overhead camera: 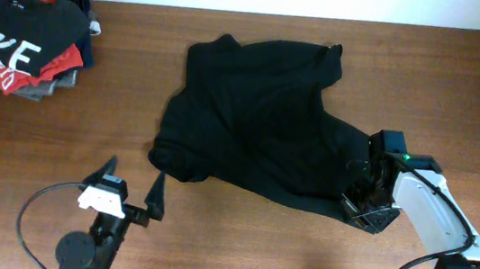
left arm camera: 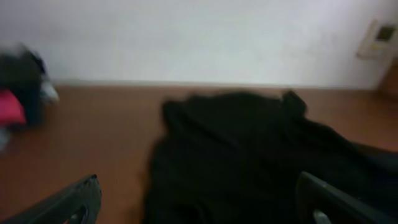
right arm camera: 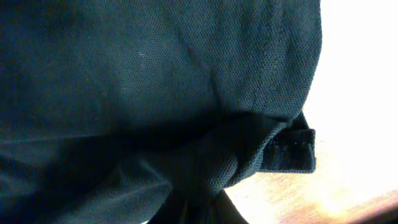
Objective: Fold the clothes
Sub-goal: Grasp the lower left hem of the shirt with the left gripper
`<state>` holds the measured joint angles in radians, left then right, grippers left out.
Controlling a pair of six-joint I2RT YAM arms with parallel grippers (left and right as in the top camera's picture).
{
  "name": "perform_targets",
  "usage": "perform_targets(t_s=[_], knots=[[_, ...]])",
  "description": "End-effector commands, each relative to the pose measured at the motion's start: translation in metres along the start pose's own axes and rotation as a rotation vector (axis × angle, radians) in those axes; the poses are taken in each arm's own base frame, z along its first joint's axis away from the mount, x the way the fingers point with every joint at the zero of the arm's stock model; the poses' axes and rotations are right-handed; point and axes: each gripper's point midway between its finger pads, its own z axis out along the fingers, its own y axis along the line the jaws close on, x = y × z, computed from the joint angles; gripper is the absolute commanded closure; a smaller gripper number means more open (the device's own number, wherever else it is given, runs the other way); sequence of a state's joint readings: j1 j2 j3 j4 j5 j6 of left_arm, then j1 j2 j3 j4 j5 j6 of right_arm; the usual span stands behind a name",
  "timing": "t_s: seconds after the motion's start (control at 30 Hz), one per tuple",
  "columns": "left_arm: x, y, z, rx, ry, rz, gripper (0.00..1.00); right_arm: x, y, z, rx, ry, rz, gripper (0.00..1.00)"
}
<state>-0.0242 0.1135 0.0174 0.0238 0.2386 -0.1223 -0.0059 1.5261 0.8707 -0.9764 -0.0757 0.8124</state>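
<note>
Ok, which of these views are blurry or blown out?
Left wrist view: blurred throughout, the crumpled black thin-fabric T-shirt only a dark mass; right wrist view: fabric weave sharp, right edge blown out white; overhead view: evenly lit, clear.

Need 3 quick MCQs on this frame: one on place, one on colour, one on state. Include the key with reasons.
1. Where does the stack of folded garments sit?
A. At the table's far-left corner
B. In the middle of the table
C. Beside the right arm

2. What colour is the loose T-shirt spread mid-table?
A. Red
B. Grey
C. Black

3. What state is the left end effector in?
A. Shut on the shirt
B. Open, holding nothing
C. Out of view

Key:
1. A, because the stack of folded garments lies at the far-left corner in the overhead view.
2. C, because the T-shirt is plain black.
3. B, because the left end effector has its fingers spread over the bare table, short of the shirt.
</note>
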Motion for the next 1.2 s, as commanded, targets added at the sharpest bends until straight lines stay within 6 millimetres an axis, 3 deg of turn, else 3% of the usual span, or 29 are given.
perform_targets(t_s=[0.0,0.17,0.3,0.47,0.6,0.73,1.0,1.17], knots=[[-0.005,-0.017,0.005,0.084,0.113,-0.102,0.01,-0.005,0.003,-0.003,-0.013,-0.008,0.010,0.89],[-0.052,-0.016,0.032,0.079,0.284,-0.005,0.01,-0.005,0.005,-0.003,-0.017,-0.011,0.010,0.89],[-0.061,-0.018,0.057,0.104,0.397,-0.037,0.01,-0.004,0.006,-0.003,-0.028,0.000,0.009,0.88],[-0.021,-0.012,0.079,0.115,0.561,-0.111,0.01,-0.001,0.006,-0.003,-0.026,0.011,0.010,0.88],[0.018,0.007,0.092,-0.064,0.682,-0.406,0.01,-0.002,0.006,-0.003,-0.027,0.010,0.010,0.88],[0.055,0.015,0.102,-0.130,0.820,-0.506,0.01,-0.002,0.006,-0.003,-0.027,0.010,0.010,0.88],[0.085,0.059,0.101,-0.436,0.971,-0.500,0.01,-0.002,0.006,-0.003,-0.028,0.009,0.010,0.88],[0.107,0.065,0.104,-0.466,1.025,-0.501,0.01,-0.002,0.007,-0.003,-0.030,0.007,0.010,0.88]])
